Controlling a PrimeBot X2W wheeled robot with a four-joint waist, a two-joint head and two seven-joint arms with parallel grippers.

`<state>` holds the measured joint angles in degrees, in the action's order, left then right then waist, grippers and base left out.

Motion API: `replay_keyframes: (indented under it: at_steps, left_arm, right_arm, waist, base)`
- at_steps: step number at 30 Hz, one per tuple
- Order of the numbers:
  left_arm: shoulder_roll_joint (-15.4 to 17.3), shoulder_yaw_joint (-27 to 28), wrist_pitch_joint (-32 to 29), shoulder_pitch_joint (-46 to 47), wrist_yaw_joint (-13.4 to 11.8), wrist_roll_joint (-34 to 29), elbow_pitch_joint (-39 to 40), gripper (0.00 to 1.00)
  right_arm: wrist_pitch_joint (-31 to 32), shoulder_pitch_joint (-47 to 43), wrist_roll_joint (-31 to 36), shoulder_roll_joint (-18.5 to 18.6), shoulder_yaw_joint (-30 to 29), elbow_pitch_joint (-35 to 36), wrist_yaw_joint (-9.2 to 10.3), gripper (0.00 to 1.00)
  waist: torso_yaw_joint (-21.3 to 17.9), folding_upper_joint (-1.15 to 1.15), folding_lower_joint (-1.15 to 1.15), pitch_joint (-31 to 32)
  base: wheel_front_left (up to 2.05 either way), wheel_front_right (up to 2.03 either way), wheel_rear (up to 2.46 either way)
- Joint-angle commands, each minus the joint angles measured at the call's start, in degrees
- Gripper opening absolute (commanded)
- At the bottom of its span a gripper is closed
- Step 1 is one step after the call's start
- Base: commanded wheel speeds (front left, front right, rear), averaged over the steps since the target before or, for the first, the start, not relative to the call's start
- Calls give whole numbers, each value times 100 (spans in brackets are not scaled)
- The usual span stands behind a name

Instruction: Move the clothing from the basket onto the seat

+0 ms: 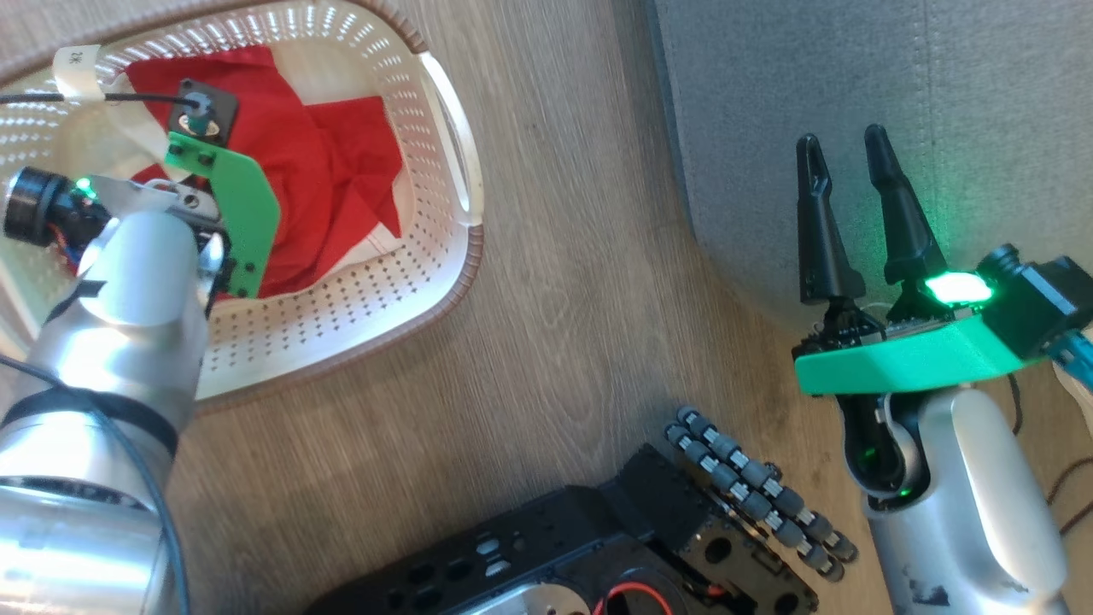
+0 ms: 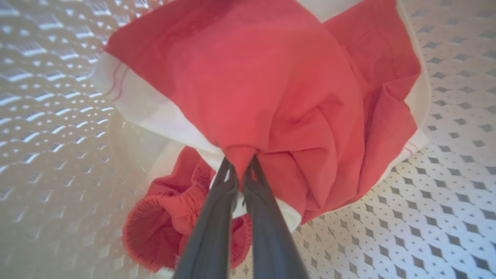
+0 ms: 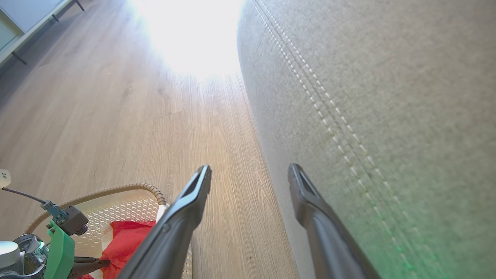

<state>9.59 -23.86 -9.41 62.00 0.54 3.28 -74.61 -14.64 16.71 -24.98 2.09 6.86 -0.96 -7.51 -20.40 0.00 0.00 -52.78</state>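
The cream basket (image 1: 444, 213) stands on the wood floor at the upper left of the head view, with red clothing (image 1: 333, 171) heaped inside. My left arm reaches down into it. In the left wrist view my left gripper (image 2: 243, 164) is shut on a pinched fold of the red clothing (image 2: 263, 85), which has white bands; a second red garment (image 2: 166, 217) lies under it on the perforated basket (image 2: 445, 193) floor. My right gripper (image 1: 845, 145) stands open with nothing in it, over the edge of the grey seat (image 1: 939, 102). The stitched seat (image 3: 387, 97) runs alongside its fingers.
Wood floor (image 1: 555, 342) lies between basket and seat. My dark wheeled base (image 1: 598, 547) with rollers sits at the bottom of the head view. A pale piece of furniture on dark legs (image 3: 23, 23) stands far off at the upper left of the right wrist view.
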Motion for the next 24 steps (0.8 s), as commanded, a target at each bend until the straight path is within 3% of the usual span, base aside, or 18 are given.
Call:
replay_keyframes:
  at_steps: [1,8,24]
  left_arm:
    - [35,110,76,-185,39,47,66,0]
    - [-310,185,649,-623,167,312,66,0]
    - [-654,347,1990,-1454,413,982,66,0]
  right_arm:
    - [-36,-167,58,78,72,90,2,100]
    - [-36,-139,340,78,-115,-98,2,100]
    - [-36,-469,776,78,-190,-468,2,100]
  waist:
    - [83,0,0,147]
    - [500,0,0,948]
    - [1187,0,0,2745]
  base:
    - [0,0,0]
    - [0,0,0]
    - [0,0,0]
